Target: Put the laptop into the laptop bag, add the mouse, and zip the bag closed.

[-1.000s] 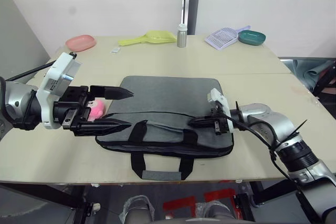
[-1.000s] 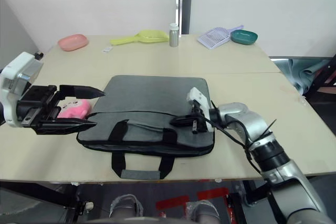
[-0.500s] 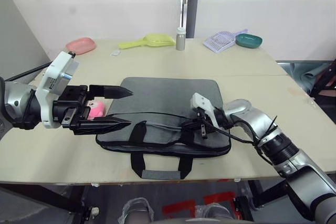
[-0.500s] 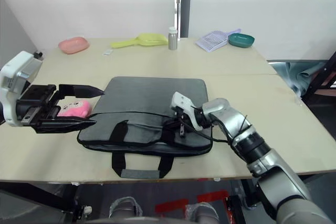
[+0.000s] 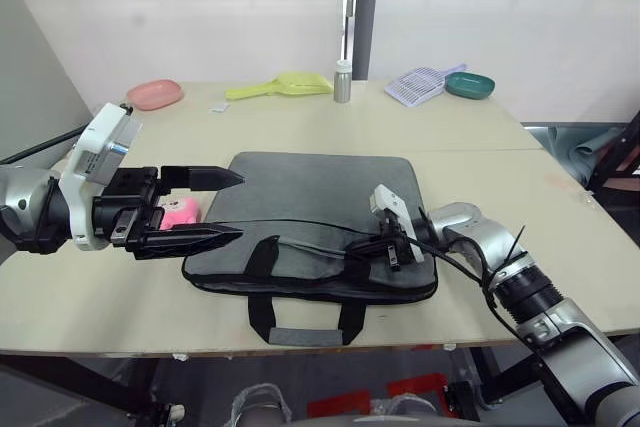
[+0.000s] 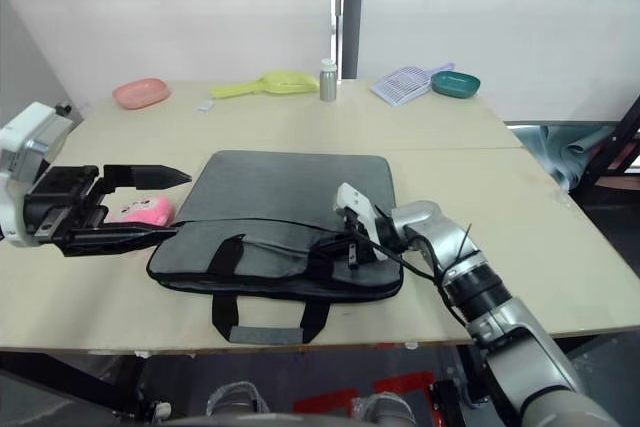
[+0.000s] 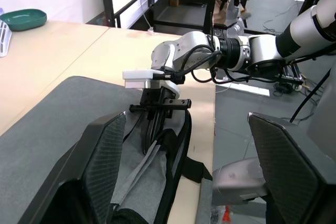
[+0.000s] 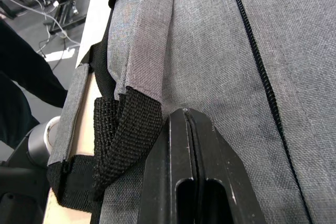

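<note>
laptop bag (image 5: 320,217): lies flat in the centre of the left eye view on the table (image 5: 480,127); grey fabric, black edging, two black strap handles (image 5: 305,322) hanging toward the lower edge of the frame.
bag fabric: looks soft and pliant, so it will likely bunch and drag with the zip unless its far end is held down.
zip line (image 8: 257,72): a thin black track running along the grey cloth in the right wrist view; the slider itself is too small to make out.
right gripper (image 5: 368,244): right of centre, low on the bag's top face near the handle base (image 8: 123,124); fingers pressed together with no gap; whether the zip pull sits between them I cannot tell.
left gripper (image 5: 228,205): left of centre, fingers spread wide and holding nothing, tips just over the bag's left end.
where to hold: judged best at the small zip tab for pulling, with the stiff black edging at the left end as the bracing point.
pink plush toy (image 5: 180,212): just left of the bag, behind the left fingers; not part of the task.
laptop and mouse: likely inside already.
</note>
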